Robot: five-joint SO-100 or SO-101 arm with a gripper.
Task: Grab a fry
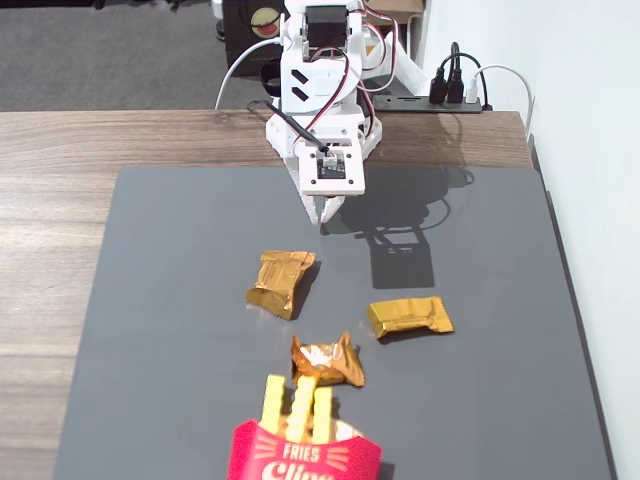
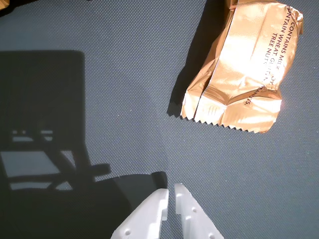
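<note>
Claw (image 2: 170, 188) clenched and empty over bare mat (image 1: 180, 300), well apart from 3 fries (image 1: 298, 408).

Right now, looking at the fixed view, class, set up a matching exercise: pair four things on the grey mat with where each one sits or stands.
Things:
1. gripper
2. red FRIES carton
3. flat gold wrapper
4. three fries

Places:
A. standing upright in the carton
B. at the near edge of the mat, cut off by the picture's bottom
C. at the far end of the mat, fingertips nearly together, holding nothing
D. right of centre on the mat, lying alone

Pairs: 1-C, 2-B, 3-D, 4-A
</note>
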